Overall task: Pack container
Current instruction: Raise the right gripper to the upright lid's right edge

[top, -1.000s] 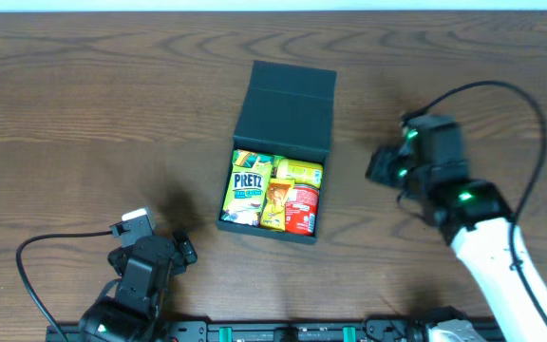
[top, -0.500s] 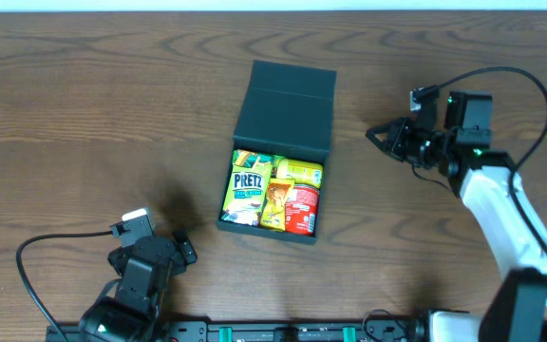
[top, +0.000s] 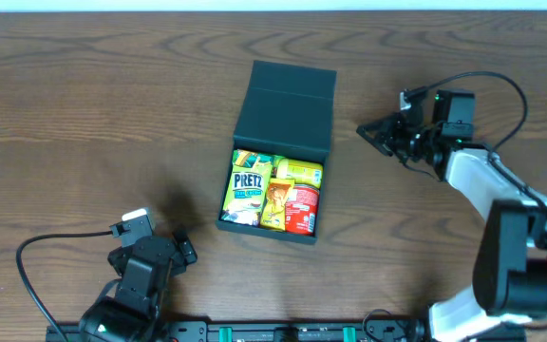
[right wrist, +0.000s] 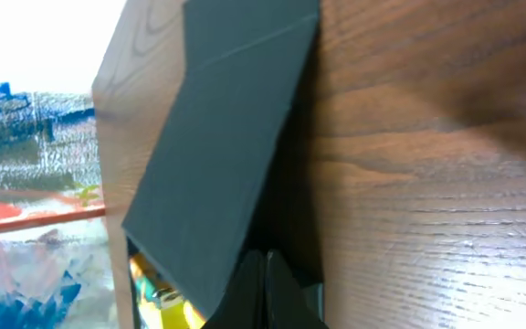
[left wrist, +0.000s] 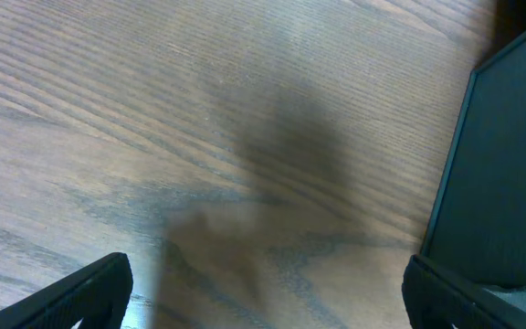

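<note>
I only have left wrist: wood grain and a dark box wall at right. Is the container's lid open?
Observer: Yes. On overhead the container has its flap folded back, away from the robot's side.
Operator: Anything inside?
Observer: Yes. There's a yellow-green Pretz box on the left, a red pack on the right, and more packs between them.
Operator: Where's the right gripper?
Observer: The right gripper is shut with nothing in it. It sits off the flap's right edge, pointing at it but not touching.
</note>
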Robot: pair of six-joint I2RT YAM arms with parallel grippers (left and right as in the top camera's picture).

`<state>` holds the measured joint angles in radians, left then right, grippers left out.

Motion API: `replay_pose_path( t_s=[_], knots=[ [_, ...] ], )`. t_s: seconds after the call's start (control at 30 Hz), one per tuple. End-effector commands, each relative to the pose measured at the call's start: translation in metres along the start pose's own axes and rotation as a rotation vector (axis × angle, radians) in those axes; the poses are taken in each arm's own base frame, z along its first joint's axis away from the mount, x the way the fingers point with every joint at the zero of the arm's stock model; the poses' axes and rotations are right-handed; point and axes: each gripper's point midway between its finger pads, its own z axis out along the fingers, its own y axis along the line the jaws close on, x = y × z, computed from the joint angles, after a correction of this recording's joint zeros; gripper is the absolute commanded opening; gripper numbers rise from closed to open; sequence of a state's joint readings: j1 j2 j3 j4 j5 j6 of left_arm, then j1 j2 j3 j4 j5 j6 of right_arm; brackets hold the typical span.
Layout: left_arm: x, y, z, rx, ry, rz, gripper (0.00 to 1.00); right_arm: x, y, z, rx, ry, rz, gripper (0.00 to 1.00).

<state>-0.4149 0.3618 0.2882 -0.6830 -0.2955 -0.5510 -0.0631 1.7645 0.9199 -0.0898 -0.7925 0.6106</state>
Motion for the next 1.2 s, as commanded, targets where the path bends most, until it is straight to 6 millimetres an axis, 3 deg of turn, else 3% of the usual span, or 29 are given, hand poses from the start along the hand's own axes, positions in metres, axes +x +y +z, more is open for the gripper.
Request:
replay_pose_path(
  t_s=[0.0,0.67,1.17],
  knots=[
    [-0.002,0.003,0.000,-0.016,-0.012,-0.013,0.95,0.006,-0.002,0.015,-0.013,0.038,0.022,0.01],
    [-0.002,0.003,0.000,-0.016,-0.012,-0.013,0.95,0.011,-0.024,0.064,-0.004,0.052,0.085,0.01],
    [-0.002,0.003,0.000,-0.016,-0.012,-0.013,0.95,-0.001,-0.032,0.100,0.022,0.055,0.109,0.01]
  ],
)
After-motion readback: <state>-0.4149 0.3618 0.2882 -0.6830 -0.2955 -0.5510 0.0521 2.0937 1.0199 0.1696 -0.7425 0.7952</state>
